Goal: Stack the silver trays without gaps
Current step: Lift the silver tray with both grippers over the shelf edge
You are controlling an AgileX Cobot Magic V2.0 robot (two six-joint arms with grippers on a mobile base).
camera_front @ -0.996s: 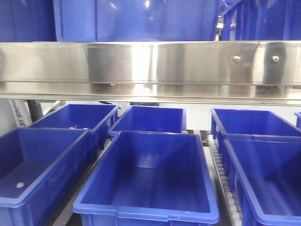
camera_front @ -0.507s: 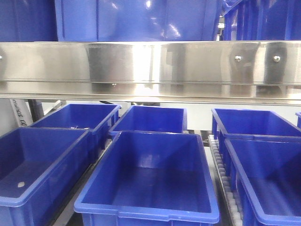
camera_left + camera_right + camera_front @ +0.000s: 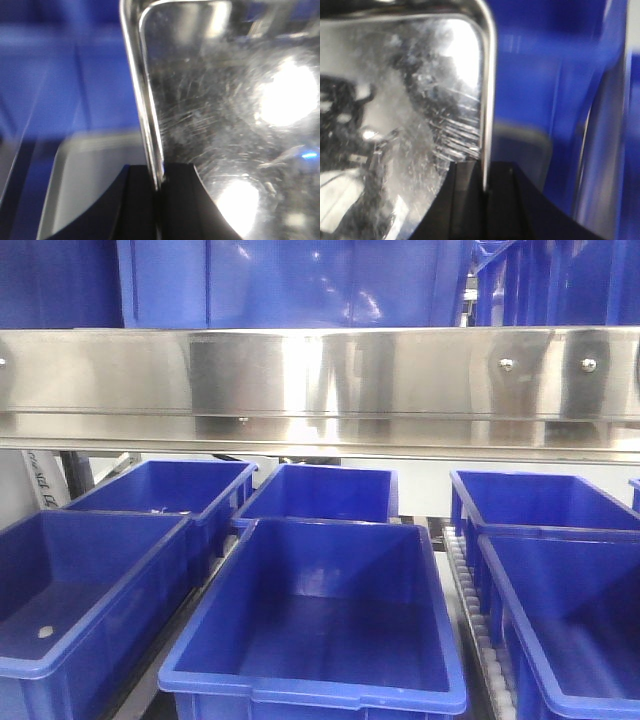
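Left claw point(image 3: 159, 176): pressed together on the thin rim of a silver tray point(image 3: 225, 115). The rim stood upright in the slot between its two black fingers point(image 3: 134, 202).
Tray by the left claw: its scratched, shiny face filled the right side of that wrist view, with bright glare spots and a rounded corner at the top.
Right claw point(image 3: 485, 182): pinching a silver tray rim point(image 3: 487, 95) in the same manner. The mirror-like scratched face spread to the left of the rim.
One tray or two: it could not be told whether both claws held the same tray.
Behind the trays: blurred blue plastic in both wrist views.
Grey shape point(image 3: 95, 185): a pale sheet with a rounded corner lay beyond the left claw, too blurred to name.
Steel rail point(image 3: 320, 380): it ran across the whole front view from left to right, with rivets near its right end.
Blue bins point(image 3: 310, 687): these deep bins sat in rows below the rail, one near and central, others to the left, right and far behind it.
Upper bins point(image 3: 290, 280): more blue bins stood above the rail.
White rollers point(image 3: 468, 605): a strip of them ran between the central and right bins.
Pale spot point(image 3: 45, 632): it was small and round, on the floor of the near left bin.
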